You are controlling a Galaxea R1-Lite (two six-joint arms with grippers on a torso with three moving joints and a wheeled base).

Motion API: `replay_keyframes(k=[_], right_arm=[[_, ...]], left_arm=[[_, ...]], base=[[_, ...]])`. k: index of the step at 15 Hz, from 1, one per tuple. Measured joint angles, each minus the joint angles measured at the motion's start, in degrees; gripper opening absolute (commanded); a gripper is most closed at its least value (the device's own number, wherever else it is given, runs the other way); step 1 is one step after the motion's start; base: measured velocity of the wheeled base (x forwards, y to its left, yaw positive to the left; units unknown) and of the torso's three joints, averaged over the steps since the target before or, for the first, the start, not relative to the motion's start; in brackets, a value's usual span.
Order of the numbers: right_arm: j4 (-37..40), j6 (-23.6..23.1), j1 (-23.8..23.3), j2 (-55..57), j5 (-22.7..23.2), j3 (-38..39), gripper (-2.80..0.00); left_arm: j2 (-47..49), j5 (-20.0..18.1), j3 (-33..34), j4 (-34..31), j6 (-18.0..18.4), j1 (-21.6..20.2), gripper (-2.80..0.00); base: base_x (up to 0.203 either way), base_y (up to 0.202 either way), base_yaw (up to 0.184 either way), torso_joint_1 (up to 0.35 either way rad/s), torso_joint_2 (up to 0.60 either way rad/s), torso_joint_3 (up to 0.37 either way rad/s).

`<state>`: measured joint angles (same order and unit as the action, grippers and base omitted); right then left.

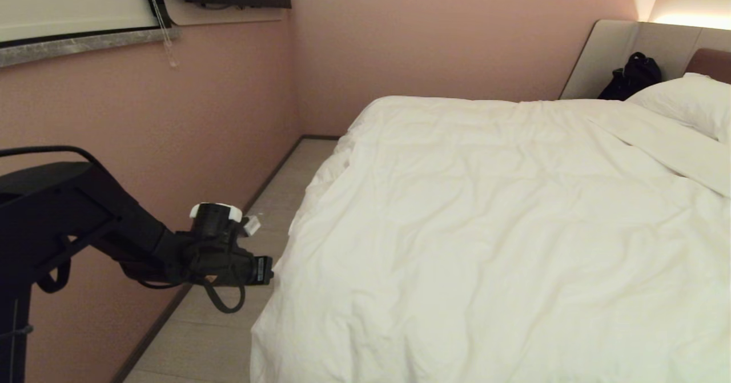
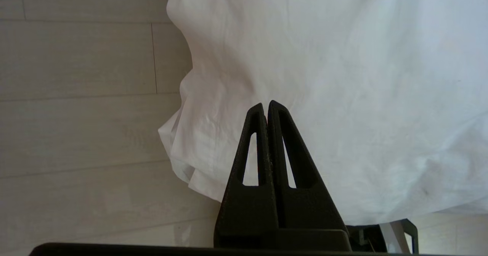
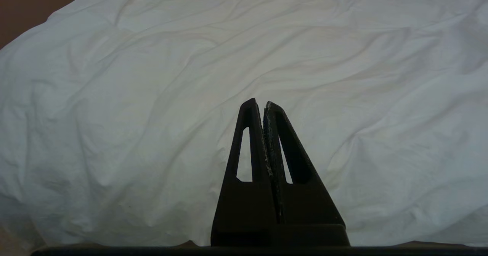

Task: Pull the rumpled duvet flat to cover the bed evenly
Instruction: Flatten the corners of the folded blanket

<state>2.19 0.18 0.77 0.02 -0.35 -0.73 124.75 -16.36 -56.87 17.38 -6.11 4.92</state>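
The white duvet (image 1: 485, 229) lies spread and wrinkled over the bed, whose brown headboard (image 1: 714, 63) shows at the far right. Its side edge hangs over the bed's left side towards the floor. My left gripper (image 1: 268, 271) is low beside that hanging edge, next to the bed's near left corner. In the left wrist view the left gripper (image 2: 265, 105) is shut with no cloth between its fingers, and the duvet's edge (image 2: 343, 76) is in front of them. My right gripper (image 3: 259, 103) is shut and empty, with the duvet's top (image 3: 190, 76) in front of it.
A pink wall (image 1: 143, 143) runs close along the bed's left side, leaving a narrow strip of pale floor (image 1: 228, 326). A white pillow (image 1: 691, 100) lies at the head end. A black bag (image 1: 631, 77) sits against the beige surround panel (image 1: 605, 46).
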Motion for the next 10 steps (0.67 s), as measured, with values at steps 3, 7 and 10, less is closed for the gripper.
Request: replay_keyframes(k=[3,7,10], right_arm=[[0.00,0.00,0.00,0.00,0.02,0.00,-2.80],[-0.02,-0.02,0.00,0.00,-0.02,0.00,-2.80],[-0.02,-0.02,0.00,0.00,-0.01,0.00,-2.80]], left_arm=[[1.40,0.05,-2.36,-1.64,1.14,0.00,-2.80],[2.24,0.01,-3.18,-1.09,2.10,0.14,-2.80],[2.33,-0.01,-3.65,-0.98,2.08,1.29,-2.80]], base=[[0.000,0.000,0.000,0.000,0.00,0.000],[0.000,0.000,0.000,0.000,0.00,0.000],[0.000,0.000,0.000,0.000,0.00,0.000]])
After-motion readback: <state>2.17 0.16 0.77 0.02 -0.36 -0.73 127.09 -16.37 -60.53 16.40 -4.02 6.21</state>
